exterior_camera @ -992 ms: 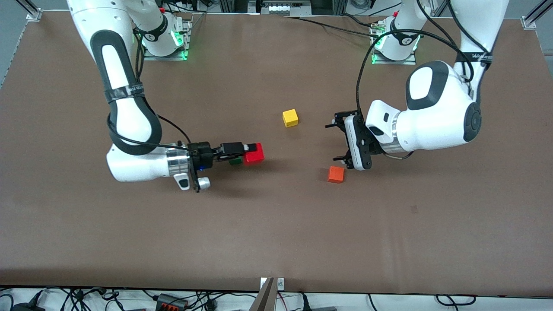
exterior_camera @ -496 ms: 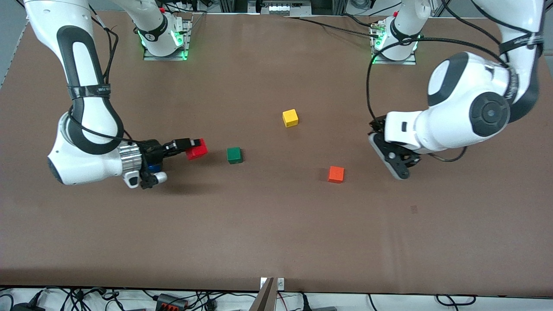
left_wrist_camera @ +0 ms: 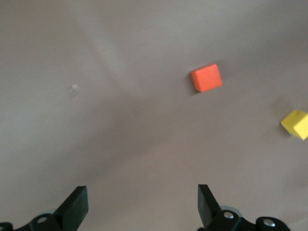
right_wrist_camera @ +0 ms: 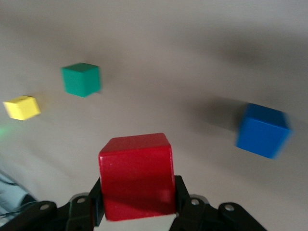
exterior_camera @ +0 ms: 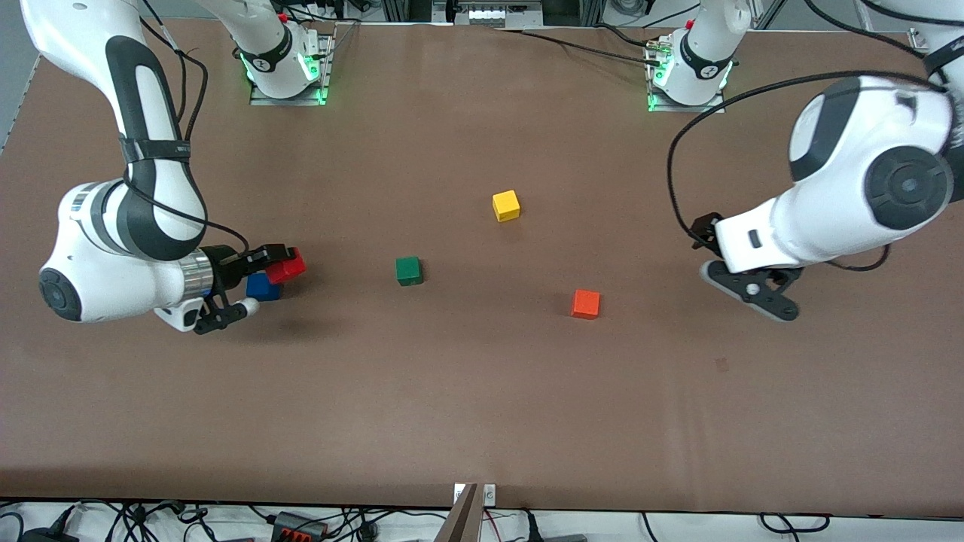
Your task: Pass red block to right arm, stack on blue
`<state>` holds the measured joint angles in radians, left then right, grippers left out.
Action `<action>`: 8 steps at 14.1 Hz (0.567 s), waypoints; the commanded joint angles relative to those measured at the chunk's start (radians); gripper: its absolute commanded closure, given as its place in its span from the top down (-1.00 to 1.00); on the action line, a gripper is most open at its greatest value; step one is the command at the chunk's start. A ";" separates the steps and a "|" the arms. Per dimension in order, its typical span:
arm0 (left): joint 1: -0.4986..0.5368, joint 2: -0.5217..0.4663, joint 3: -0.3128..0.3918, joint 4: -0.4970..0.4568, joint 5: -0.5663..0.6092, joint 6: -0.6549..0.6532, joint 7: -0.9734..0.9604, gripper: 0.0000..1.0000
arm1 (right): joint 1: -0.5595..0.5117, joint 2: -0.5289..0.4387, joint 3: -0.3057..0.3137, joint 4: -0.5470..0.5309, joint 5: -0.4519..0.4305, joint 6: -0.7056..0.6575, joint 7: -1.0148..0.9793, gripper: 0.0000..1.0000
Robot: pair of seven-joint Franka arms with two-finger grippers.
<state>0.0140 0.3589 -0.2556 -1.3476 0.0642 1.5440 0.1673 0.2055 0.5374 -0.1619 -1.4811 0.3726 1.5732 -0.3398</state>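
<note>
My right gripper (exterior_camera: 282,263) is shut on the red block (exterior_camera: 288,266) and holds it in the air high over the blue block (exterior_camera: 263,287), a little off to one side of it. In the right wrist view the red block (right_wrist_camera: 136,175) sits between the fingers of the right gripper (right_wrist_camera: 137,204), and the blue block (right_wrist_camera: 262,130) lies on the table off to its side. My left gripper (exterior_camera: 757,297) is open and empty over the table at the left arm's end; the left wrist view shows the left gripper (left_wrist_camera: 143,207) with its jaws wide apart.
A green cube (exterior_camera: 408,270) lies mid-table, also in the right wrist view (right_wrist_camera: 81,79). A yellow cube (exterior_camera: 506,205) lies farther from the front camera. An orange cube (exterior_camera: 585,303) lies between the green cube and my left gripper, also in the left wrist view (left_wrist_camera: 206,77).
My right arm carried the red block from over the green cube toward its own end of the table, to the blue block. My left arm drew back toward its end.
</note>
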 commanded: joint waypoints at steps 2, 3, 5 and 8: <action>0.029 -0.026 0.009 0.091 0.025 -0.071 -0.346 1.00 | -0.026 -0.049 -0.014 0.008 -0.066 -0.022 0.001 -0.95; 0.032 -0.026 0.009 0.096 0.025 -0.070 -0.391 1.00 | -0.032 -0.053 -0.016 0.008 -0.095 -0.022 0.001 -0.95; 0.073 -0.041 0.007 0.094 0.004 -0.064 -0.390 1.00 | -0.032 -0.053 -0.014 0.012 -0.211 -0.015 -0.001 -0.95; 0.084 -0.100 0.006 0.079 -0.013 -0.074 -0.385 1.00 | -0.032 -0.050 -0.014 0.004 -0.281 -0.013 -0.001 -0.95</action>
<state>0.0813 0.3009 -0.2452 -1.2604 0.0632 1.4906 -0.2115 0.1757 0.4965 -0.1847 -1.4711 0.1265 1.5706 -0.3399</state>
